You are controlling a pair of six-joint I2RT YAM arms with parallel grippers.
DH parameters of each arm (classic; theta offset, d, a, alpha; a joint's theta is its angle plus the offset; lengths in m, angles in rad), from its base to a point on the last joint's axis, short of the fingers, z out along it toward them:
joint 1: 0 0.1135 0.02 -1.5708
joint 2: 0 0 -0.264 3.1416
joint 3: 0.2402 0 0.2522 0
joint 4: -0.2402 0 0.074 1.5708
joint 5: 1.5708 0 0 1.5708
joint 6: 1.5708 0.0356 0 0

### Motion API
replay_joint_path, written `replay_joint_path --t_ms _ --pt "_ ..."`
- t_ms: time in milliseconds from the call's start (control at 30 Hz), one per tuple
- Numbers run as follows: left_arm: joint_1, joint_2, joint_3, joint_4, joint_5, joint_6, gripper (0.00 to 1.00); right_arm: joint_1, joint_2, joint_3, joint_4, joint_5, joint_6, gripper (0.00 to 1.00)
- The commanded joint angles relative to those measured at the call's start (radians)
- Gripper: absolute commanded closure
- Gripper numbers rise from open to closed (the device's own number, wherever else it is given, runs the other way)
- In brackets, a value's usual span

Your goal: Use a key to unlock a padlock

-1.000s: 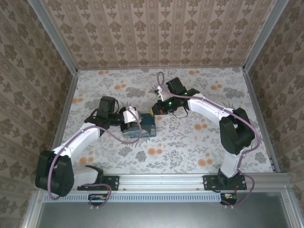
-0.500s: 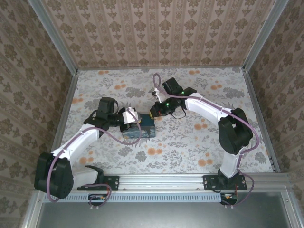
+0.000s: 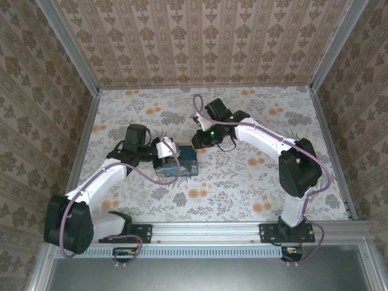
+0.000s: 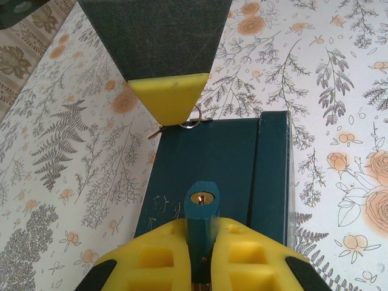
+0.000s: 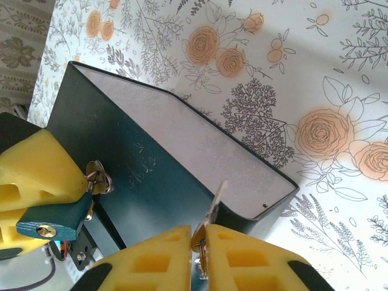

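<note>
Padlock held, key held, not mated yet.
The padlock (image 4: 202, 209) sits in the left gripper (image 4: 202, 242), jaws clamped on its body, keyhole facing the wrist camera, over the dark teal box (image 4: 242, 157) on the floral table (image 4: 339, 73). The key (image 5: 214, 203) is pinched in the right gripper (image 5: 200, 245), jaws closed on its head, blade poking out over the box edge, apart from the keyhole. Pickup looks done. What's left, I'd judge: align the blade, insert, turn, release the shackle.
</note>
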State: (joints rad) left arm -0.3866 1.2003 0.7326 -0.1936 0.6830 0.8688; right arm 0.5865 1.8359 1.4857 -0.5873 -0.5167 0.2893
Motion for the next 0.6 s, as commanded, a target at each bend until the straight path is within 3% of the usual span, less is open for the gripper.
replay_joint_path --t_ms 0,200,467,567 --pt "-0.008 -0.028 -0.002 0.02 0.021 0.021 1.0 0.015 0.019 0.033 -0.046 0.045 -0.024 0.89" --pt "-0.008 -0.03 -0.004 0.021 0.018 0.022 1.0 0.017 0.009 0.025 -0.048 0.068 -0.061 0.97" --pt "-0.008 -0.026 -0.006 0.023 0.013 0.024 1.0 -0.031 -0.066 -0.086 0.092 -0.196 -0.16 1.0" --pt "-0.008 -0.023 -0.005 0.022 0.016 0.024 1.0 -0.031 -0.07 -0.086 0.092 -0.239 -0.187 1.0"
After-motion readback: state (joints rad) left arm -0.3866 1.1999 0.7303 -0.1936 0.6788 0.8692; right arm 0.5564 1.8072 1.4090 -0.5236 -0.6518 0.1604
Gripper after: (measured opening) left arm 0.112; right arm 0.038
